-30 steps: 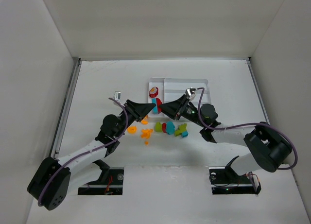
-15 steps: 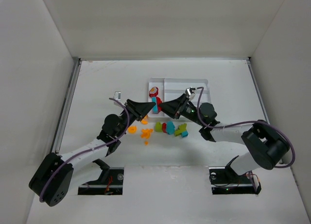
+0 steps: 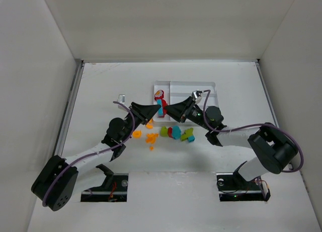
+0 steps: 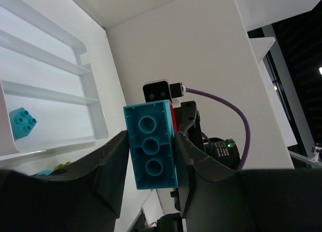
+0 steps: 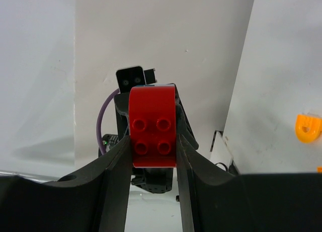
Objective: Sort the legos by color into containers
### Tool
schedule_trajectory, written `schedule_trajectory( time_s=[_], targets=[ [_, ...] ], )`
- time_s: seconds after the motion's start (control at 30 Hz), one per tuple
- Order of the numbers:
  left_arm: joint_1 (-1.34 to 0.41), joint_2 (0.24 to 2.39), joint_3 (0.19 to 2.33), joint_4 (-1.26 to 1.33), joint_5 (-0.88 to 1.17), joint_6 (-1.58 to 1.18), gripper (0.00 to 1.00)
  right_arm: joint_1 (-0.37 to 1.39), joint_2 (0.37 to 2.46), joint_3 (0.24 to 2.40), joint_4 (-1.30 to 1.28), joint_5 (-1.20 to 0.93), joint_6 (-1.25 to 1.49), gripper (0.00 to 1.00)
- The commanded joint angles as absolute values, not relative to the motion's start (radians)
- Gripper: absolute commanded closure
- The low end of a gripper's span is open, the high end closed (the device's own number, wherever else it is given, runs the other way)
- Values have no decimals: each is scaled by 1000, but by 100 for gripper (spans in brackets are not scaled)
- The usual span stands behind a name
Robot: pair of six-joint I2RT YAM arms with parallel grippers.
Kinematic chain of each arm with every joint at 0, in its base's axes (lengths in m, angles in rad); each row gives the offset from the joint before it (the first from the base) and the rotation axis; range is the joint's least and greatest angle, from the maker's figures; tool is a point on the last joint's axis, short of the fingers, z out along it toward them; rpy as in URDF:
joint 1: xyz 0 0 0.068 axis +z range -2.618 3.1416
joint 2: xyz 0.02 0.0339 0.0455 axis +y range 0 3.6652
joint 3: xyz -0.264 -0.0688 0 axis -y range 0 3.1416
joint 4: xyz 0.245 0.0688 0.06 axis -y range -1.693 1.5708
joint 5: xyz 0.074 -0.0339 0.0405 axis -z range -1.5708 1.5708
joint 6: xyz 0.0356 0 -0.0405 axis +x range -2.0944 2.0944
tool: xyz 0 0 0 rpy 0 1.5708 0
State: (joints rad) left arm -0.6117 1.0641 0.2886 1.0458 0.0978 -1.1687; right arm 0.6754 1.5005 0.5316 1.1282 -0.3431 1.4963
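Note:
My left gripper (image 3: 156, 110) (image 4: 151, 144) is shut on a teal-blue lego (image 4: 151, 146), whose hollow underside faces the camera. Facing it tip to tip, my right gripper (image 3: 170, 111) (image 5: 153, 141) is shut on a red lego (image 5: 153, 126) with its studs showing. The two bricks (image 3: 162, 110) meet over the near left corner of the white tray (image 3: 191, 83); whether they are joined I cannot tell. A red and yellow piece (image 3: 159, 95) lies in the tray's tall narrow container. One small teal brick (image 4: 22, 122) lies in a long container.
Loose legos lie on the table just below the grippers: orange ones (image 3: 150, 138) at the left, then green (image 3: 164, 131), red (image 3: 170, 131), teal (image 3: 176, 133) and lime green (image 3: 189, 135). The small white thing left of the tray is my left wrist camera.
Both grippers, each keeping its brick, have crept slightly toward the tray. The loose legos have not moved.

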Motion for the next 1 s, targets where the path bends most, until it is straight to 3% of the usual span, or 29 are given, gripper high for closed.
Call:
schedule_trajectory(
  time_s=[0.0, 0.5, 0.7, 0.97],
  targets=[
    [-627, 1072, 328, 1123, 115, -1154, 64, 685, 1509, 574, 1200, -347, 1511, 68],
    [-634, 1112, 333, 1161, 115, -1173, 58, 683, 1522, 571, 1209, -348, 1514, 68],
    [-634, 1094, 330, 1164, 121, -1169, 80, 682, 1529, 566, 1232, -348, 1523, 68],
    [-594, 1054, 296, 1131, 146, -1166, 89, 642, 1488, 517, 1227, -348, 1513, 68]
  ],
)
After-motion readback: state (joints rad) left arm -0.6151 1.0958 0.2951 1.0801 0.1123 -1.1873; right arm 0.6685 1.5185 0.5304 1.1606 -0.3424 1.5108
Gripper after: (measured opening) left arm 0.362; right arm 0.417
